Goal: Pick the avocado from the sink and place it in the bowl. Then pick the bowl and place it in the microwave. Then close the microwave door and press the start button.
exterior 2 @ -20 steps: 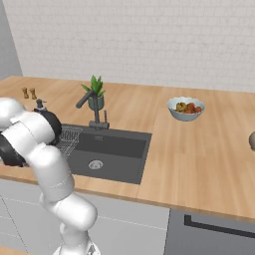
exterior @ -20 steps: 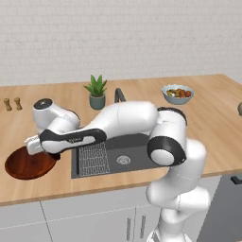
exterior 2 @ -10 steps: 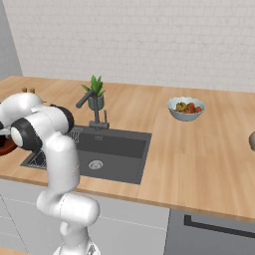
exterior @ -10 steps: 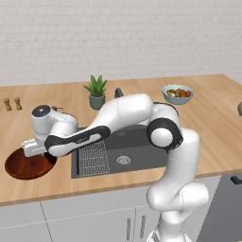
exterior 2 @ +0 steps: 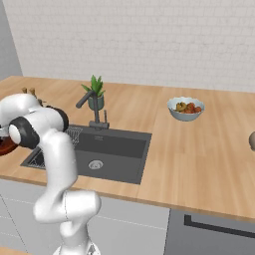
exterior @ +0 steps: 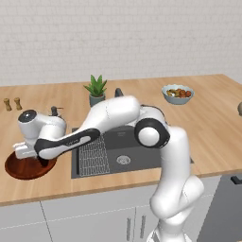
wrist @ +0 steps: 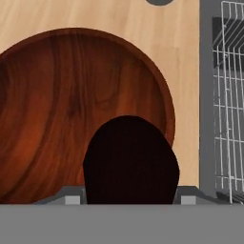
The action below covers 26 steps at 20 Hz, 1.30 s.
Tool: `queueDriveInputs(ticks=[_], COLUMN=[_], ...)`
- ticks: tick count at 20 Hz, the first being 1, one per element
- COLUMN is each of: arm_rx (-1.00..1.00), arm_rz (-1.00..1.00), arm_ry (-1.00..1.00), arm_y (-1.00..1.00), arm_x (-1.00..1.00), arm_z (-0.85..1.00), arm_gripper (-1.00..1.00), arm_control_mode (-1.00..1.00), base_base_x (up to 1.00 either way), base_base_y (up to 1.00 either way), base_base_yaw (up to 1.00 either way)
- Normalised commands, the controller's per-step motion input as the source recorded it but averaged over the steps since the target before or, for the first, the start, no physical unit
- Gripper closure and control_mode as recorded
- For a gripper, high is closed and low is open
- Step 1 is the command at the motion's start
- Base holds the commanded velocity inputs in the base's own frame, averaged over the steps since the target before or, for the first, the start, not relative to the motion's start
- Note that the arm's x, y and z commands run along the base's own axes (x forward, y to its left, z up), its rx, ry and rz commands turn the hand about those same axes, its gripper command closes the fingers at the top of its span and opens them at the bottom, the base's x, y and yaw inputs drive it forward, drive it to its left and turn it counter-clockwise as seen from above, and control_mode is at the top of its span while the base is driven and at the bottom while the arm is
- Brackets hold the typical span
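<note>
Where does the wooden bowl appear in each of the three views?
Left base view: the bowl lies at the left edge on the counter, under the hand.
Right base view: a brown sliver at the far left, behind the arm.
Hand view: the bowl covers the left and centre.
Shared landmark: the wire rack beside it.

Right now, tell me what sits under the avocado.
In the hand view the avocado, held in the gripper, hangs over the wooden bowl. The bowl's bare inside shows around it; the patch directly beneath is covered by the fruit.
</note>
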Motion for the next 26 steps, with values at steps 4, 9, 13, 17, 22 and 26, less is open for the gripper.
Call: queueDriveInputs(ticks=[4, 9, 13, 17, 22, 26], arm_rx=[0.0, 0.02, 0.09, 0.09, 0.09, 0.1], arm_rz=[-0.06, -0.04, -0.06, -0.08, -0.09, -0.09], arm_ry=[0.0, 0.0, 0.0, 0.0, 0.0, -0.01], arm_y=[0.0, 0.0, -0.14, -0.11, -0.14, -0.36], arm_x=[0.0, 0.0, 0.03, 0.19, 0.16, -0.05], arm_z=[-0.33, -0.16, 0.0, 0.0, 0.0, 0.04], arm_gripper=[1.0, -1.0, -1.0, -1.0, -1.0, -1.0], arm_control_mode=[-1.0, -1.0, -1.0, -1.0, -1.0, -1.0], base_base_x=[0.0, 0.0, 0.0, 0.0, 0.0, 0.0], base_base_y=[0.0, 0.0, 0.0, 0.0, 0.0, 0.0], base_base_yaw=[0.0, 0.0, 0.0, 0.0, 0.0, 0.0])
